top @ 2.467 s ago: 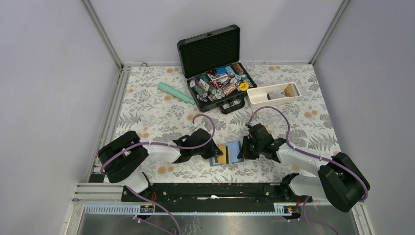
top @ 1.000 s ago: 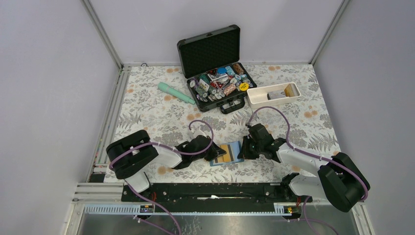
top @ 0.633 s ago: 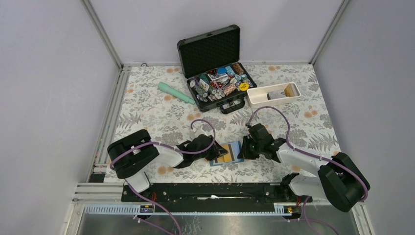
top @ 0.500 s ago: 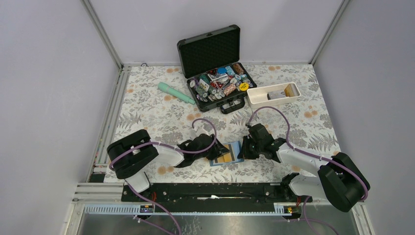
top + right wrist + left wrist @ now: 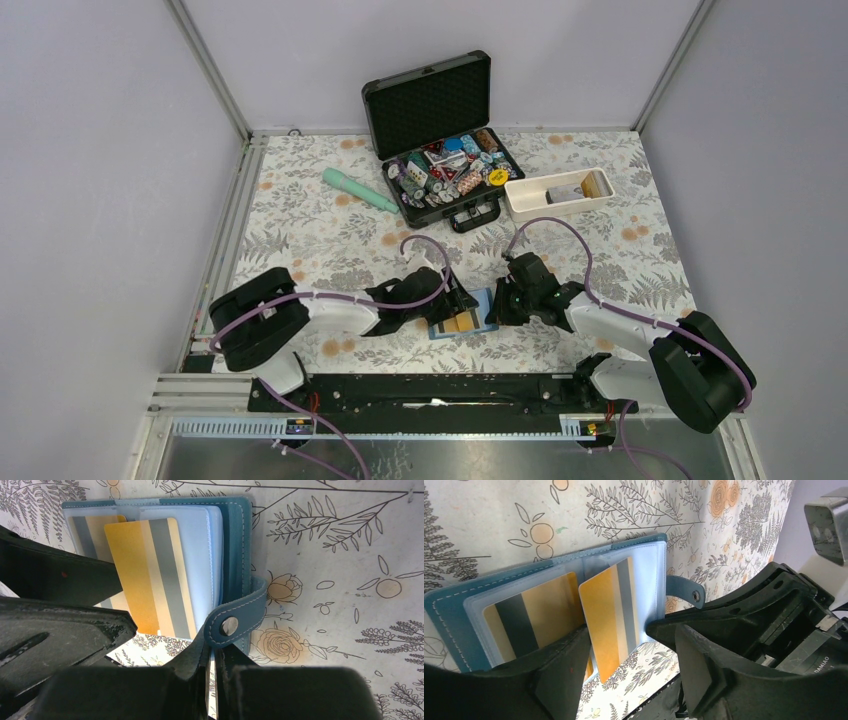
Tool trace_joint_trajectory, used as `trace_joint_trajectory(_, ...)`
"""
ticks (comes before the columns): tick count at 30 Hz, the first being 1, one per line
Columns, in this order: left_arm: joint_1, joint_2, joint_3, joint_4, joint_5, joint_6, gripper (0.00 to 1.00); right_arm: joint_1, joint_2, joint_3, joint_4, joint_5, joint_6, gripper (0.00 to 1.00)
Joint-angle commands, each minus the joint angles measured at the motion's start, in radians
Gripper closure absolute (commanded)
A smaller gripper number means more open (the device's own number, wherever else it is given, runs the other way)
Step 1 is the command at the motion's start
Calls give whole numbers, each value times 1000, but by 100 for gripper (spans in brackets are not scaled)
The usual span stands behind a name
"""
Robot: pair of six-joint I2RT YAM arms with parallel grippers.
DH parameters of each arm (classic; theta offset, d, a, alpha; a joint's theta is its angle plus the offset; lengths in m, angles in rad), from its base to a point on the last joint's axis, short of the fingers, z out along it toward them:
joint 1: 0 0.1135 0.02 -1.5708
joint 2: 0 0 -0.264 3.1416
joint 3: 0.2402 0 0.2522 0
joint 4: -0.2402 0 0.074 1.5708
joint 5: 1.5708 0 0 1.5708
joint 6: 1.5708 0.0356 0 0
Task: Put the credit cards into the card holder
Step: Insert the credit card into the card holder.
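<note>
Card holder (image 5: 235, 540) lies open on the floral tablecloth (image 5: 350, 555) between both grippers. Right gripper (image 5: 212, 655) pinches its snap strap (image 5: 239, 620). Left gripper (image 5: 624, 667) has its jaws apart, astride a gold striped credit card (image 5: 606, 615) whose corners are all in view; whether it sits inside a sleeve is unclear.

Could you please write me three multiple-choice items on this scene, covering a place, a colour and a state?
1. Where is the card holder? A in the black case; B on the floral table; C in the white tray.
2. The card sticking out of it is: A orange-gold; B green; C red.
3. The right gripper is: A wide open; B shut on the holder's strap; C out of view.
1B, it lies open on the cloth; 2A, gold with a grey stripe; 3B, it pinches the snap strap.
</note>
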Motion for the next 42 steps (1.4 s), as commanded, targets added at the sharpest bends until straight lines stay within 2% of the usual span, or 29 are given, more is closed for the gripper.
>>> trace_joint_trajectory(1,-6,-11,28,-238,-84,53,31,6,5,-19,-23,22,-28,100)
trace_joint_trajectory(6,-15,-8,75,-313,-97,65,20,6,-1,-20,-22,22,-28,100)
trace_joint_trajectory(10,-21,-11,101,-376,-112,74,17,6,-5,-22,-22,22,-26,100)
trace_joint_trajectory(27,-27,57,123,-341,-55,63,16,7,-16,-31,-22,20,-25,100)
trace_joint_trajectory(42,-29,89,105,-241,-13,42,16,6,-21,-33,-24,22,-21,100)
